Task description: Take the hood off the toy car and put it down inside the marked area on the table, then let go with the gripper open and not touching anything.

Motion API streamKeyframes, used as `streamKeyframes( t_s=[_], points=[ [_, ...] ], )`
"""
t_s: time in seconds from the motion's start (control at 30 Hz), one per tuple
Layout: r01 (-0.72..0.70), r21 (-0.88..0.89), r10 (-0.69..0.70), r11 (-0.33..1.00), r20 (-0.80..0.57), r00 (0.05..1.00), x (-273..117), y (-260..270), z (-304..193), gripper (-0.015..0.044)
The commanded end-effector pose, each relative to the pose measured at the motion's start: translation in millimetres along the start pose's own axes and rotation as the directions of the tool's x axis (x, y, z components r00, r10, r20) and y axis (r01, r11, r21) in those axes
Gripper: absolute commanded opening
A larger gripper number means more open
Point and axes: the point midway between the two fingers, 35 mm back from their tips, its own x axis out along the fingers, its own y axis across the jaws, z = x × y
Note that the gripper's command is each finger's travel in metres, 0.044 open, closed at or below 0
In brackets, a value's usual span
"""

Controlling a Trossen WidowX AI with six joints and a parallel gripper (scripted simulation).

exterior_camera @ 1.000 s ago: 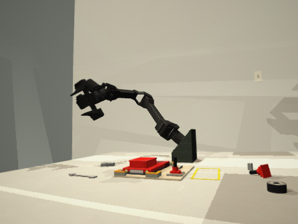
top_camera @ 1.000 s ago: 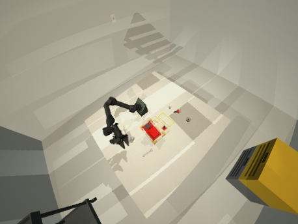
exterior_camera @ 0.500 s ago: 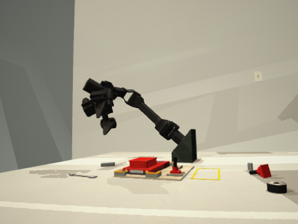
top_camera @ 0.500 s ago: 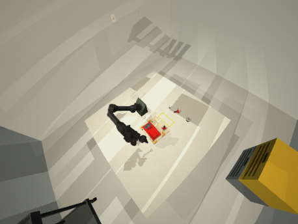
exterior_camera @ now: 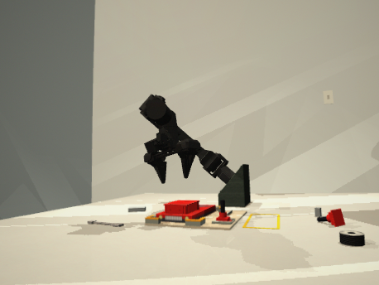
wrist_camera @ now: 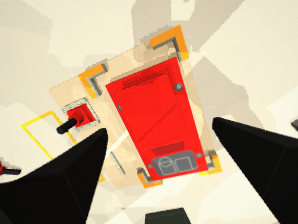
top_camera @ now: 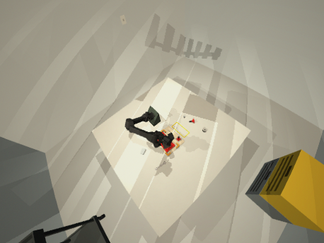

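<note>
The red toy car [top_camera: 169,147] [exterior_camera: 208,210] [wrist_camera: 192,135] sits on a tan board [exterior_camera: 236,221] [wrist_camera: 60,92] between orange-and-grey corner brackets. Its hood, the raised red block [exterior_camera: 182,207] [wrist_camera: 155,107], is on top of the car. A grey panel [wrist_camera: 176,164] shows at one end of the car. My gripper [exterior_camera: 175,180] [wrist_camera: 160,127] is open and empty, pointing down above the hood with a gap beneath the fingertips. The marked area, a yellow outline [top_camera: 183,127] [exterior_camera: 280,221] [wrist_camera: 37,118], lies on the table beside the board, with nothing inside it.
A red piece with a black post [exterior_camera: 223,216] [wrist_camera: 82,115] stands on the board near the car. A red block [exterior_camera: 336,217] and a black wheel [top_camera: 204,130] [exterior_camera: 352,238] lie beyond the outline. A wrench [exterior_camera: 105,223] and a grey block [top_camera: 143,151] [exterior_camera: 136,209] lie on the other side.
</note>
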Motion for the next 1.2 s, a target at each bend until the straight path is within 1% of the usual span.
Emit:
streamKeyframes(
  t_s=[0.0,0.07,0.43,1.17],
  points=[
    [0.128,-0.258,-0.141,0.958,-0.031,0.990,7.3,14.1,-13.6,0.0440],
    [0.147,-0.299,-0.164,0.943,-0.033,0.986,8.2,16.1,-15.8,0.0440],
    [0.147,-0.299,-0.164,0.943,-0.033,0.986,9.2,16.6,-20.5,0.0440],
    [0.146,-0.299,-0.163,0.943,-0.033,0.986,23.3,14.4,-19.7,0.0440]
  ],
)
